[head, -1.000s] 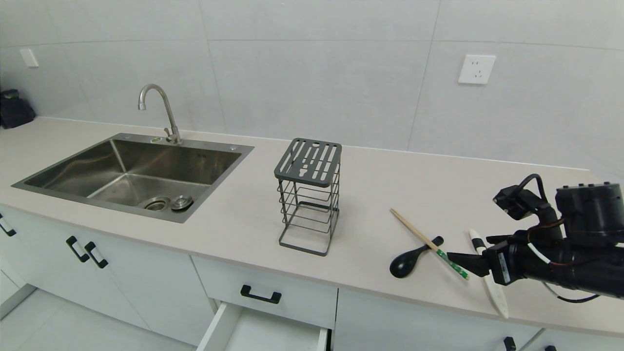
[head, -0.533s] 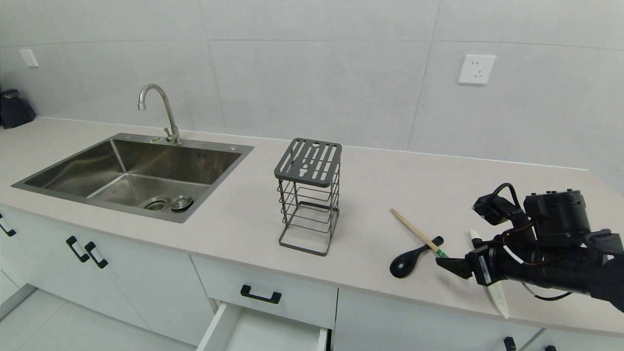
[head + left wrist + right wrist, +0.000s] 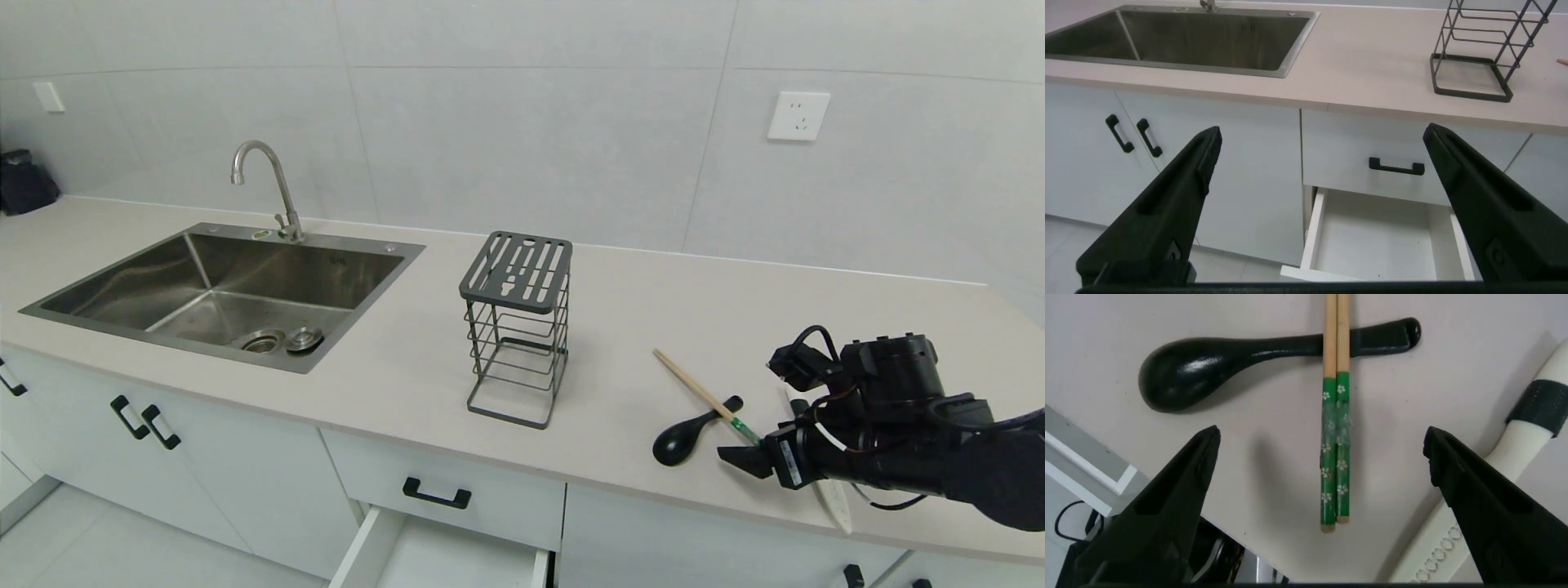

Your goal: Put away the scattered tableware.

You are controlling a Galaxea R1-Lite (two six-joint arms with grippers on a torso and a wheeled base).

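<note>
A pair of wooden chopsticks (image 3: 698, 389) with green flowered ends lies across the handle of a black spoon (image 3: 684, 434) on the counter's right side. Beside them lies a white utensil (image 3: 834, 500) with a black band, partly hidden by my right arm. My right gripper (image 3: 739, 461) hovers open just over the chopsticks' green ends, nothing held. From its wrist I see the chopsticks (image 3: 1335, 416), the spoon (image 3: 1249, 359) and the white utensil (image 3: 1511, 465) between and beyond the spread fingers of the gripper (image 3: 1321, 434). My left gripper (image 3: 1321, 131) is open and empty, above counter height, facing the cabinets.
A dark wire rack (image 3: 518, 327) with a slotted top stands mid-counter, left of the utensils. The steel sink (image 3: 98, 287) and faucet (image 3: 265, 184) are at the far left. A drawer (image 3: 441, 563) below the rack is pulled open; it also appears in my left wrist view, under a closed drawer.
My right arm has moved left and lower, bringing its open gripper over the green ends of the chopsticks. The utensils and rack have not moved.
</note>
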